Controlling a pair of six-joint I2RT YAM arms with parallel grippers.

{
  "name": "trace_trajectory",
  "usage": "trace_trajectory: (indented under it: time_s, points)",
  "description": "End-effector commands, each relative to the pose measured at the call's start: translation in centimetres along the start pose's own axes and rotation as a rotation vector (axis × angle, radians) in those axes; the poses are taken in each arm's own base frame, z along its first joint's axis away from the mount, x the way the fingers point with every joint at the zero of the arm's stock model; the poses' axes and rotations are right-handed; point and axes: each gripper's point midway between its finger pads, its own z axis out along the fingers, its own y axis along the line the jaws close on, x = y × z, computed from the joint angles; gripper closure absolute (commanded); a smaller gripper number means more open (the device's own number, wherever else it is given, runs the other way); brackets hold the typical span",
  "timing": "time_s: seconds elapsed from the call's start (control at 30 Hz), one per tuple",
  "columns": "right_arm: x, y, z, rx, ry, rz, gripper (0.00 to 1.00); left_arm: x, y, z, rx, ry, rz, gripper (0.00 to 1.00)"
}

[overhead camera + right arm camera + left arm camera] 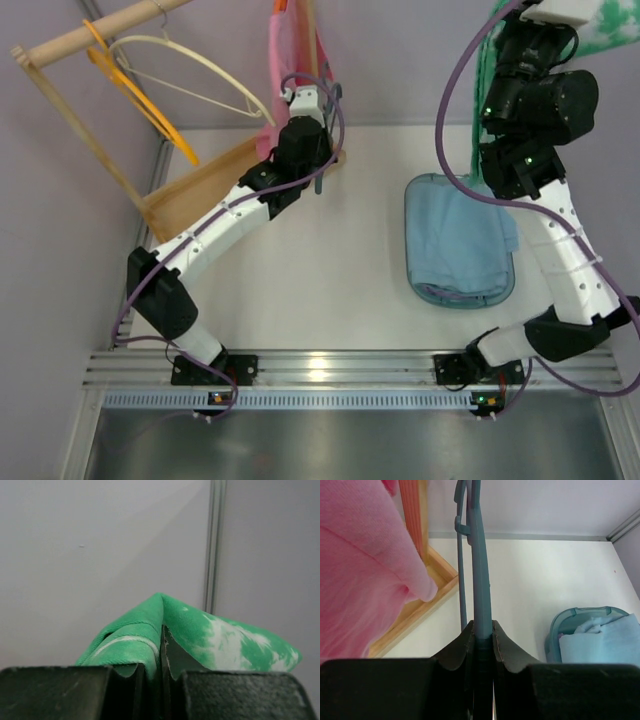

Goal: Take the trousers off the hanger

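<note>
The dark grey-blue hanger stands upright between my left gripper's jaws, which are shut on its flat bar. In the top view that gripper is at the back centre, beside the wooden rack, and the hanger shows next to it. My right gripper is shut on a fold of the green trousers with white blotches. In the top view it is raised at the back right, and the trousers hang from it, apart from the hanger.
A pink cloth hangs on the wooden rack, close left of the hanger. An orange hanger and a cream hanger hang on the rack's rod. A teal bin holds folded light-blue cloth.
</note>
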Motion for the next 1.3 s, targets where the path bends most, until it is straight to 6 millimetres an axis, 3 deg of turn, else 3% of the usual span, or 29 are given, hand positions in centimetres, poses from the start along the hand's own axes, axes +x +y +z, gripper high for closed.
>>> trace_trajectory:
  time_s: [0.0,0.03,0.07,0.1,0.13,0.17,0.23,0.33,0.6,0.73,0.93,1.1,1.27]
  points:
    - [-1.3,-4.1,-0.9,0.044,-0.026,0.048,1.0,-5.1,-0.2,-1.7,0.03,-0.137,-0.044,1.0]
    - [1.6,-4.3,-1.2,0.037,0.039,0.024,1.0,-5.3,-0.1,-1.8,0.033,-0.142,-0.044,1.0]
    - [1.2,-6.2,-2.0,0.065,0.042,0.034,1.0,-5.5,0.0,-1.8,0.034,-0.146,-0.042,1.0]
    - [1.9,-6.9,-2.5,0.076,0.058,0.019,1.0,-5.5,0.1,-1.8,0.035,-0.145,-0.04,1.0]
    - [4.0,-7.1,-3.2,0.074,0.097,-0.042,1.0,-5.7,0.3,-1.9,0.04,-0.148,-0.041,1.0]
    - [3.6,-8.1,-4.0,0.075,0.095,-0.054,1.0,-5.7,0.3,-1.9,0.043,-0.146,-0.044,1.0]
    - [5.3,-7.9,-5.0,0.037,0.133,-0.121,1.0,-5.7,0.7,-1.7,0.043,-0.145,-0.049,1.0]
    - [5.9,-8.7,-6.2,0.016,0.162,-0.175,1.0,-5.4,0.7,-1.5,0.052,-0.136,-0.044,1.0]
    - [4.9,-11.5,-8.2,0.034,0.149,-0.258,1.0,-5.0,0.1,-1.6,0.096,-0.128,-0.041,1.0]
    - [6.0,-12.2,-8.9,0.014,0.189,-0.392,1.0,-4.9,-0.1,-1.9,0.117,-0.128,-0.045,1.0]
    - [5.9,-13.7,-9.1,0.042,0.205,-0.559,1.0,-5.0,-0.5,-2.4,0.145,-0.13,-0.048,1.0]
    - [5.9,-12.6,-7.3,-0.006,0.187,-0.694,1.0,-5.0,-0.6,-2.7,0.16,-0.13,-0.048,1.0]
    - [7.4,-10.2,-5.9,-0.114,0.128,-0.737,1.0,-5.1,-0.6,-2.9,0.166,-0.133,-0.043,1.0]
